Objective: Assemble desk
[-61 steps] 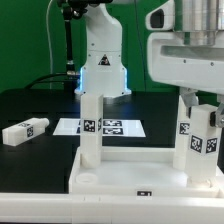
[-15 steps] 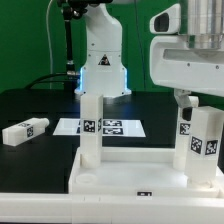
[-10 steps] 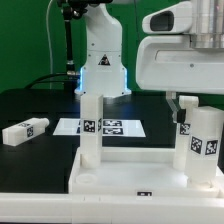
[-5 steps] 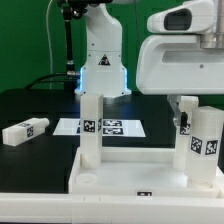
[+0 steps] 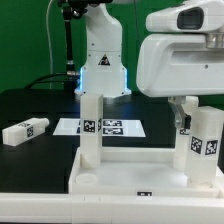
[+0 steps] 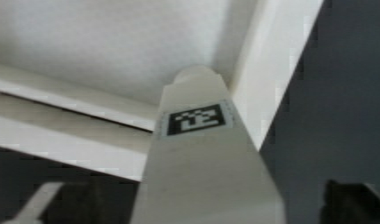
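The white plastic rectangular tray-like tabletop (image 5: 135,175) lies flat on the black table (image 5: 45,165), close to the exterior camera, with its raised rim up. A white block leg, the left leg (image 5: 92,128), stands upright in the tabletop's far corner socket on the exterior view's left. A second white block leg, the right leg (image 5: 203,145), stands upright at the tabletop's near corner on the exterior view's right, with black-and-white square tags on its faces.

The wrist view looks down the length of the right leg (image 6: 205,170). A square tag (image 6: 199,117) shows partway along it, and the tabletop's pale floor (image 6: 98,45) and rim show beyond it.

The two-finger gripper (image 5: 190,102) hangs under its large white housing, just above the tabletop's right near corner, at the top of the right leg. Its jaws are spread wide and straddle the top of that leg. One of its fingers (image 5: 181,108) shows just beside the leg's upper edge; whether it touches cannot be told. The gripper clamps nothing, and the leg stands on its own.

A third white block leg, the loose leg (image 5: 25,130), lies on its side on the table, well off the tabletop's left end. The marker board (image 5: 110,127) lies flat on the table just behind the tabletop. The arm's glossy white base (image 5: 103,55) rises farther back still.
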Robot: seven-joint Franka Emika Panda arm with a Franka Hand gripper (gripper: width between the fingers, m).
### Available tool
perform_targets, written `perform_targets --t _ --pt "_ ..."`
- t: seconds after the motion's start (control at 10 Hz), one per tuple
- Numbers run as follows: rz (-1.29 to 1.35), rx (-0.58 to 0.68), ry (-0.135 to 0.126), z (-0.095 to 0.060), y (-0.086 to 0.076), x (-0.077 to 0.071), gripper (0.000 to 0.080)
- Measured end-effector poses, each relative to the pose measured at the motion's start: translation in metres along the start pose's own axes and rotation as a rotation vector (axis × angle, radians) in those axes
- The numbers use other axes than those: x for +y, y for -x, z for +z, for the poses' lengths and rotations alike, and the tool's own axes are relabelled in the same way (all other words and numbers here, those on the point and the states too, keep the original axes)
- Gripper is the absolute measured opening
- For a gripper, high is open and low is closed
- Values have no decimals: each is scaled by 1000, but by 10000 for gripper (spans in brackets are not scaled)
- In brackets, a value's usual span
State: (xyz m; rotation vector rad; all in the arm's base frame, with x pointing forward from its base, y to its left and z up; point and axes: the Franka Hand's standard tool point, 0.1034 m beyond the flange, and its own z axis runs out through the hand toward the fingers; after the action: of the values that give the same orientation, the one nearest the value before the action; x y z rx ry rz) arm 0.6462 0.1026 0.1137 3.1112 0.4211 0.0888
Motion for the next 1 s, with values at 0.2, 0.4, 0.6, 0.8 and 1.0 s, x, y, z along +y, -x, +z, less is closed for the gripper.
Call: perform_targets --t 0.2,0.4,0.6,0.8,1.0 --pt "6 0 0 0 0 0 305" --pt "19 0 0 0 0 0 288" --pt "34 0 0 0 0 0 288" --pt "216 1 -2 0 0 0 288" --pt "392 5 -3 1 0 1 288"
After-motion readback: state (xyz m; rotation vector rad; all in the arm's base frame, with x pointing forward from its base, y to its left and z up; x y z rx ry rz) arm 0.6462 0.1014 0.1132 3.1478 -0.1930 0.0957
